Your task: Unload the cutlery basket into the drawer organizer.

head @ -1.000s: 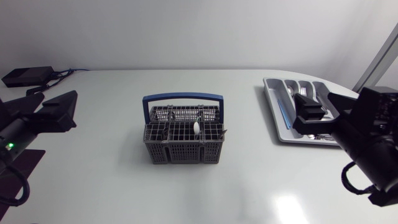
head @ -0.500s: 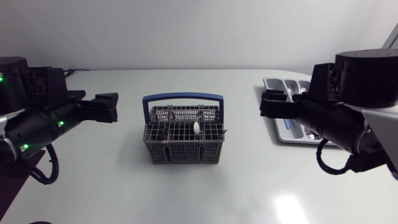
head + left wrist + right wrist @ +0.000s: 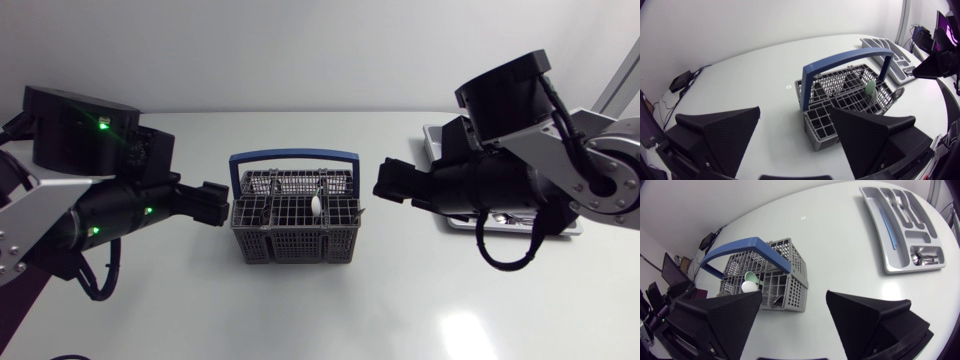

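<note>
The grey cutlery basket (image 3: 294, 228) with its blue handle (image 3: 294, 157) stands mid-table, holding a white-tipped utensil (image 3: 316, 205) and a few dark pieces. My left gripper (image 3: 217, 204) hangs open just left of the basket. In the left wrist view the left gripper (image 3: 797, 145) has wide-spread fingers (image 3: 732, 132), and the basket (image 3: 850, 95) lies ahead of them. Just right of the basket my right gripper (image 3: 389, 182) is also open. The right wrist view shows this gripper (image 3: 795, 320) to the right of the basket (image 3: 765, 275). The grey drawer organizer (image 3: 905, 230) holds several pieces of cutlery.
In the head view my right arm covers most of the organizer (image 3: 436, 141) at the table's right side. A black box (image 3: 680, 80) with cables lies at the far left corner. Bare white tabletop surrounds the basket.
Both arms have swung in from the table's sides toward the basket, the left gripper now at its left side, the right gripper at its right. Nothing in the basket moved.
</note>
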